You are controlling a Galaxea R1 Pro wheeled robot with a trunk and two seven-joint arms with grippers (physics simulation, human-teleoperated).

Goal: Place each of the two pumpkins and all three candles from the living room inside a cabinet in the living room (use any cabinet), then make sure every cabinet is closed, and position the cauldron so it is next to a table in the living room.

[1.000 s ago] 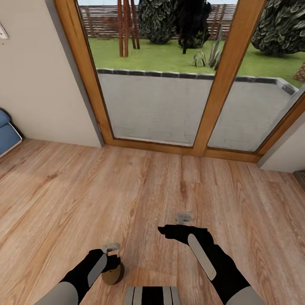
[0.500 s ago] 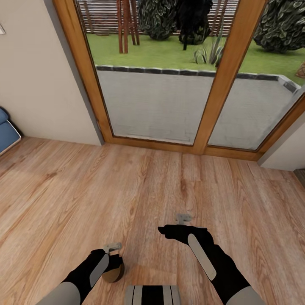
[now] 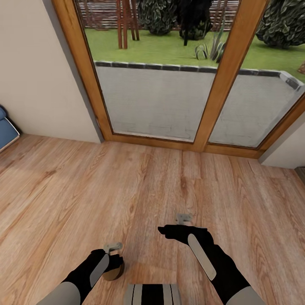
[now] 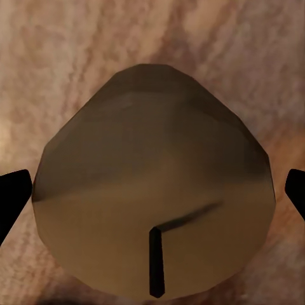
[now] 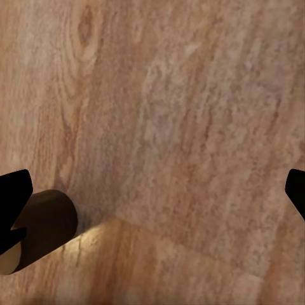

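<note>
**Over bare floor, candle under my open left gripper**

Nearest me, at the bottom of the head view, sits my trunk, grey with dark bands. Just left of it my left gripper hangs low over the wooden floor with a candle under it, a stubby cylinder that looks tan in this light. From the left wrist the candle sits between my two dark fingertips, one at each edge of it, with a short dark wick showing on its flat end. My fingers are wide open, not closed on it.

To the right and a little farther out, my right gripper hovers above the planks. From the right wrist, its fingertips stand well apart with bare wood grain between them, so that one holds nothing. The candle shows at the edge there too, beside my fingertip.

Beyond both arms the floor runs clear to the far wall. At the far left edge a blue cushion pokes in, resting on the floor against the beige wall. Straight ahead stands a glass door in a warm wooden frame, with a second pane to its right. Through the glass lie a grey paved patio, then lawn, dark shrubs and a fence farthest off.
</note>
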